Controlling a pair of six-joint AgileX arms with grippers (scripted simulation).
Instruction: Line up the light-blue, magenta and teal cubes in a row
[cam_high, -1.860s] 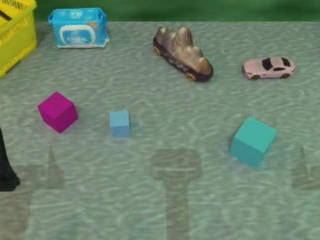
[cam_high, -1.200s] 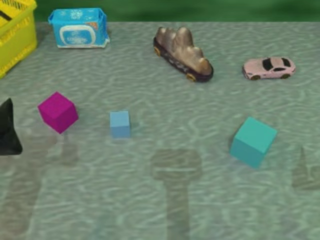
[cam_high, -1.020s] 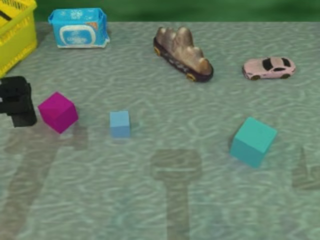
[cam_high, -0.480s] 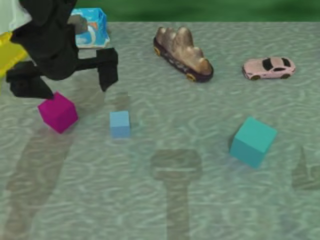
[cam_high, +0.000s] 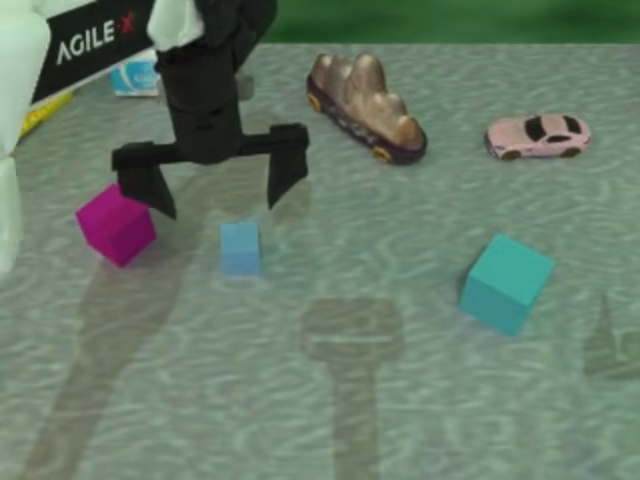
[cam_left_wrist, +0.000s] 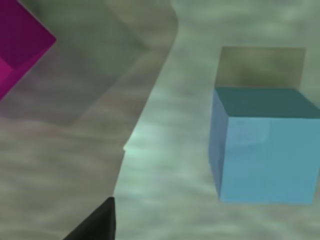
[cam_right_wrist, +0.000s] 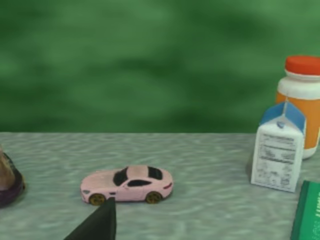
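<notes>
while the light-blue cube (cam_high: 240, 248) sits on the table (cam_high: 400, 400) left of centre, with the magenta cube (cam_high: 116, 224) well to its left and the teal cube (cam_high: 506, 283) far off to the right, the left gripper (cam_high: 214, 190) hangs above the gap between the first two, its fingers spread wide and holding nothing. one fingertip (cam_high: 158, 196) overlaps the magenta cube's upper right corner in the top view; whether it touches i cannot tell. the other fingertip (cam_high: 279, 188) is just above and right of the light-blue cube.

half a second ago this gripper was farther left and up, over the magenta cube; it has since shifted right and down toward the light-blue one. the cubes have not moved.

the left arm reaches in from the top left corner, pointing down. the left wrist view shows the light-blue cube (cam_left_wrist: 262, 145) close, the magenta cube (cam_left_wrist: 20, 45) at the edge. of the right gripper only a dark finger tip shows in its wrist view, facing a pink toy car (cam_right_wrist: 127, 185); its opening i cannot tell.
</notes>
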